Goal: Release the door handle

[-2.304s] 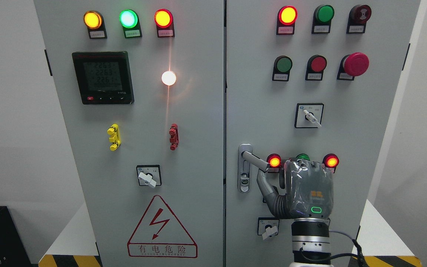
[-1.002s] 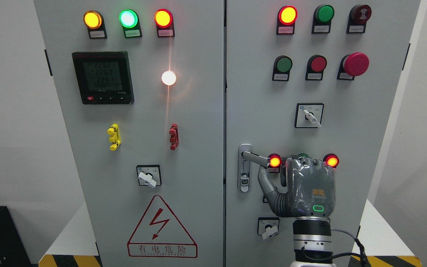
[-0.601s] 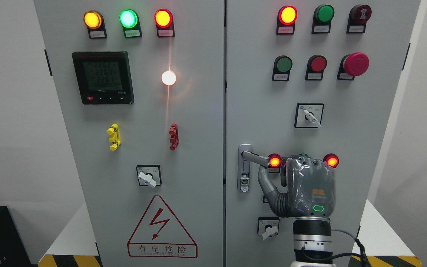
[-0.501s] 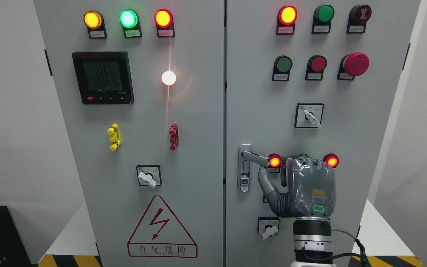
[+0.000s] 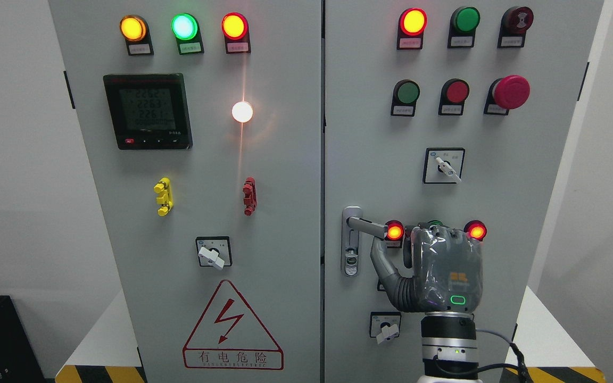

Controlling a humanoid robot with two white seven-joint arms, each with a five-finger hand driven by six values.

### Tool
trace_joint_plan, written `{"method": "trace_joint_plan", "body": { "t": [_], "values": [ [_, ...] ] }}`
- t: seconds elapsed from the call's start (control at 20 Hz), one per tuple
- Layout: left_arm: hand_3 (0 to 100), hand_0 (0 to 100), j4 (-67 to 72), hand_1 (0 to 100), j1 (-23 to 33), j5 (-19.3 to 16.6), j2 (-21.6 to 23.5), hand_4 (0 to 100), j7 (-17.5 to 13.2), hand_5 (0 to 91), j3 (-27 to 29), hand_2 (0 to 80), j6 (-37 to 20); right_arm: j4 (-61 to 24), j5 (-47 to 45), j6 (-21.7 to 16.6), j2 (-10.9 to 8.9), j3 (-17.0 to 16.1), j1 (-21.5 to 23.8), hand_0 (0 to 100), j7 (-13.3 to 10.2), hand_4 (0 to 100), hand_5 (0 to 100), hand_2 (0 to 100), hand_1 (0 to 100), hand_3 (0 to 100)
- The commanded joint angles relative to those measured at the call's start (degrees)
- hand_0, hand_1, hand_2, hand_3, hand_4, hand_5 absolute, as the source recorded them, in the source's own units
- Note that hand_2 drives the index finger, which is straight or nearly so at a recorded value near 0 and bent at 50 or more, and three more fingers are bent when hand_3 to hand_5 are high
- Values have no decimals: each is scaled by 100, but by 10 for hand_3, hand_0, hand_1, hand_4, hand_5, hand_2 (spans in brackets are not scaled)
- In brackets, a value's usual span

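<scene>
The right hand (image 5: 442, 268) sat against the lower half of the right cabinet door (image 5: 530, 175), its back toward the camera and its wrist rising from the 6 o'clock edge. Its thumb reached up toward 10 o'clock, with the tip just under the door handle (image 5: 366, 226). The other fingers were curled away behind the palm, so whether they closed on the lever or merely rested near it could not be told.

The door handle lay at the left edge of the right cabinet door, at about 9 o'clock from the hand. Its long axis ran nearly level, from the pivot on the lock plate (image 5: 351, 250) out toward 3 o'clock, dipping slightly, and its free end met the lit red indicator lamp (image 5: 394, 232).

To release well, the fingers probably had to uncurl first, the thumb dropping toward 6 o'clock off the underside of the lever. Then the hand would draw straight back from the door, rather than sideways, so as not to brush the lamps at 12 o'clock or the rotary selector switch (image 5: 386, 329) at 7 o'clock.
</scene>
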Motion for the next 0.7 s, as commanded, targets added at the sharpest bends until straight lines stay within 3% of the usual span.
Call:
{"method": "trace_joint_plan", "body": {
  "t": [0.0, 0.65],
  "values": [
    [0, 120, 0, 556, 0, 0, 0, 0, -4, 0, 0, 0, -4, -35, 0, -4, -33, 1, 81, 511, -59, 967, 1000, 996, 331, 1000],
    [0, 120, 0, 556, 0, 0, 0, 0, -4, 0, 0, 0, -4, -123, -79, -56, -77, 54, 345, 519, -138, 962, 1000, 989, 320, 1000]
  ]
}}
